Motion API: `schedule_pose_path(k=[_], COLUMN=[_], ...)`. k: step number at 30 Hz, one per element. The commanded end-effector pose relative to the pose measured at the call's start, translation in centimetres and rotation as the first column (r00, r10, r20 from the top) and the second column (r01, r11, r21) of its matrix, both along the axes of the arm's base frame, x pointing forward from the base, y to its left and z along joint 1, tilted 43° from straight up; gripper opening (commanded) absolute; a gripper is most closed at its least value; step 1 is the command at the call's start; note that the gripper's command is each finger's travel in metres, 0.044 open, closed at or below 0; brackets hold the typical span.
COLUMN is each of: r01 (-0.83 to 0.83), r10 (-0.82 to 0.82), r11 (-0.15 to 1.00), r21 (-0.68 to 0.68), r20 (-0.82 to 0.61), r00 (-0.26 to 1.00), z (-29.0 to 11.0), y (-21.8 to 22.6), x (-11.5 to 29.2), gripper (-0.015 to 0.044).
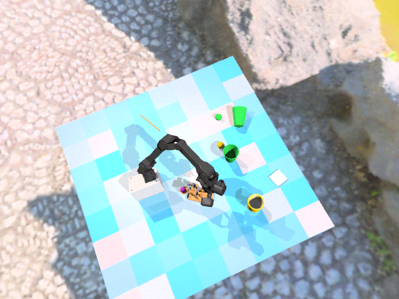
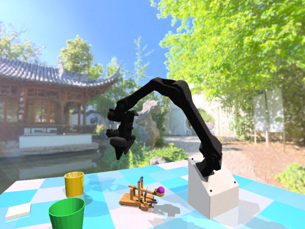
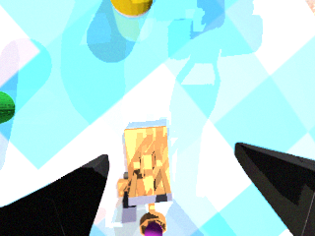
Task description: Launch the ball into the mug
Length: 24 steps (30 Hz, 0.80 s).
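So going left to right in the side view: the yellow mug (image 2: 74, 183) sits out at about 9 o'clock from the catapult (image 2: 137, 195), well apart from it, with a green cup (image 2: 66, 213) nearer the camera. The purple ball (image 2: 160, 189) is in the spoon at the catapult's right end, so loading looks done. The gripper (image 2: 121, 153) hangs high above the catapult with its fingers spread wide and nothing between them. The arm's white base (image 2: 211, 194) is off at 3 o'clock. Biggest risk I see is the aiming step: turning the catapult means nudging a light wooden frame, and a bump could roll the ball out of the spoon or trip the release early. From the wrist view the frame points roughly toward the mug at 12 o'clock, but I can't tell if it's dead on, and a slightly off line could send the ball past the rim or toward the green cup.
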<state>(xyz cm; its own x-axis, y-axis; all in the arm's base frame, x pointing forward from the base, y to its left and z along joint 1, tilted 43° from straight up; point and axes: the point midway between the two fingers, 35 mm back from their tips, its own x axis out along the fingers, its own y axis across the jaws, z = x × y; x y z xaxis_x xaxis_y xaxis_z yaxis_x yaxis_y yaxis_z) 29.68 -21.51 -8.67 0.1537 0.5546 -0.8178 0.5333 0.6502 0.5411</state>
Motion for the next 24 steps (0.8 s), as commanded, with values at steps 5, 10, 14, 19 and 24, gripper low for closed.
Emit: schedule_pose_path(k=[5,10,14,19,24], r01=[0.128,0.202,0.224,0.224,0.224], r10=[-0.103,-0.145,-0.156,-0.156,-0.156], r11=[0.986,0.970,0.964,0.964,0.964], r21=[-0.106,-0.134,-0.142,-0.142,-0.142], r20=[0.215,0.347,0.379,0.379,0.379], r00=[0.971,0.927,0.912,0.912,0.912], z=[0.7,1.9,1.9,1.9,1.9], y=[-5.4,-8.3,-9.4,-9.4,-9.4], x=[7.0,10.8,12.0,12.0,12.0], gripper=[0.0440,0.0440,0.0440,0.0440,0.0440])
